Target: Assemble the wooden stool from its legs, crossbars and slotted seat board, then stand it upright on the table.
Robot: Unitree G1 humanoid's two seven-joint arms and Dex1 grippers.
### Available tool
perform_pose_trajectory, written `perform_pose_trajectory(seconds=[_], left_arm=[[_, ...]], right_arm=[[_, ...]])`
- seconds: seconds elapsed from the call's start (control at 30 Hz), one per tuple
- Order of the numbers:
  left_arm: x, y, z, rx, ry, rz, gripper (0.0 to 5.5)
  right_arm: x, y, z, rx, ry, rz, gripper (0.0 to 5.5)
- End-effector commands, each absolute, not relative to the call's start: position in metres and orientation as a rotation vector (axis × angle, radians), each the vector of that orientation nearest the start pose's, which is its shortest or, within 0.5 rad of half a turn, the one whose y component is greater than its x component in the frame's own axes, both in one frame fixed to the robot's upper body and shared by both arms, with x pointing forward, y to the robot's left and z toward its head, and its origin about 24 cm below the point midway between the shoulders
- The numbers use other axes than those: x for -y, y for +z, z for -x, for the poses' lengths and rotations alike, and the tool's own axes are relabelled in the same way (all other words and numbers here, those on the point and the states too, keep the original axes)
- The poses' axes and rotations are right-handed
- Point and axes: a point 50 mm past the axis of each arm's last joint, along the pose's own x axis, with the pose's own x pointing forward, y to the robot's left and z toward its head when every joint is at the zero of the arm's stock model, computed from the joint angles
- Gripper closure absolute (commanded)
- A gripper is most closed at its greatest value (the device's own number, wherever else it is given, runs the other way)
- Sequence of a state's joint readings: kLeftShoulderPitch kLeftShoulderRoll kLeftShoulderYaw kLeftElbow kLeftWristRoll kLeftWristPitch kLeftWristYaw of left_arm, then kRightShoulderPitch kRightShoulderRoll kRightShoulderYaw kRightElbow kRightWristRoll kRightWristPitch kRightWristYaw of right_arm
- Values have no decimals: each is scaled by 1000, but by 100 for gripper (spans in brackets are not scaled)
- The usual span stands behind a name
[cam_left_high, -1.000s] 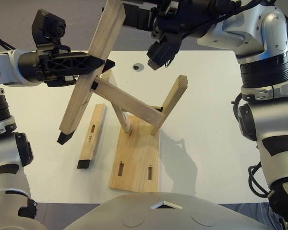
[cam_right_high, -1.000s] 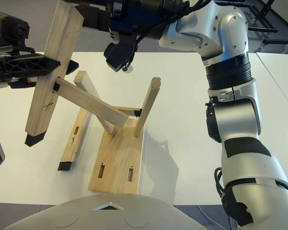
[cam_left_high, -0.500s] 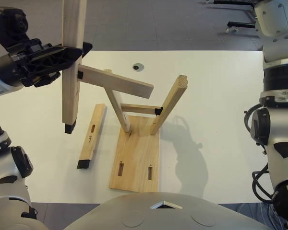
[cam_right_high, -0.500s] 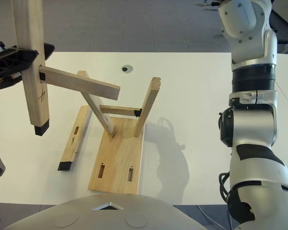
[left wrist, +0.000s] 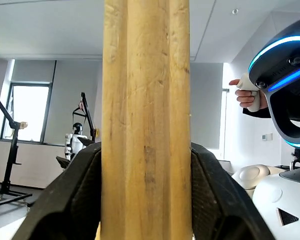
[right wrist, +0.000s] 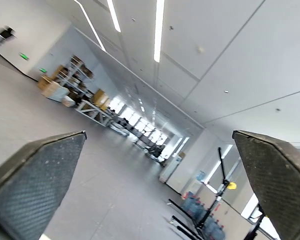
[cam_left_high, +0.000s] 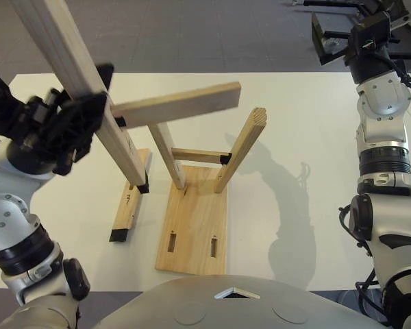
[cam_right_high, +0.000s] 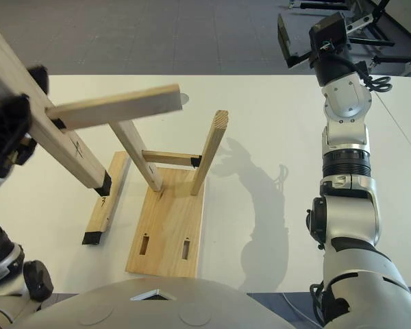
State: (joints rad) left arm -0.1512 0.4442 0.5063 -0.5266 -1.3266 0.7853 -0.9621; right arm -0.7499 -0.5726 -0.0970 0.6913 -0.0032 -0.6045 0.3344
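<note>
Clenching the raised leg (cam_left_high: 89, 89) with crossbar (cam_left_high: 175, 105) in the left end effector (cam_left_high: 75, 127), right end effector (right wrist: 159, 145) released, we are sitting halfway: two standing legs (cam_left_high: 241, 147) in the seat board (cam_left_high: 195, 226), loose leg (cam_left_high: 129, 202) on the worktop (cam_left_high: 308, 205).

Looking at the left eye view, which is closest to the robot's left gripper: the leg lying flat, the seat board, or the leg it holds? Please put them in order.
1. Held leg: clamped in the left gripper, above the table's left side.
2. Flat leg: lying on the table just below the held one.
3. Seat board: farther right, mid-table.
</note>
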Motion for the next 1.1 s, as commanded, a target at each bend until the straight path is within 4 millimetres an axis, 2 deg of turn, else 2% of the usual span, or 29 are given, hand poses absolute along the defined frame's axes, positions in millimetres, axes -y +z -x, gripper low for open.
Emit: perform_pose_trajectory(seconds=[0.03,0.1,0.2,0.33,0.4,0.47,0.53,0.6,0.9,1.1], left_arm=[[-188,185,-188,330,-1357,526,341],[-183,181,-187,379,-1331,547,341],[-175,184,-187,450,-1296,521,341],[-164,188,-186,493,-1298,483,341],[-159,190,-185,496,-1312,471,341],[-156,187,-185,467,-1327,457,341],[-156,181,-186,397,-1334,447,341],[-156,176,-186,337,-1342,443,341],[-151,182,-190,272,-1411,450,341],[-144,176,-187,120,-1527,428,341]], right_arm=[[237,200,-349,584,311,583,10],[224,200,-347,587,420,536,10],[207,220,-345,639,528,444,10],[179,266,-334,744,696,280,10],[155,294,-318,803,882,182,10],[137,311,-297,816,1100,137,10],[126,312,-277,760,1329,182,10],[121,308,-267,709,1445,245,10],[95,298,-260,656,1596,340,10],[84,299,-261,686,1639,367,10]])
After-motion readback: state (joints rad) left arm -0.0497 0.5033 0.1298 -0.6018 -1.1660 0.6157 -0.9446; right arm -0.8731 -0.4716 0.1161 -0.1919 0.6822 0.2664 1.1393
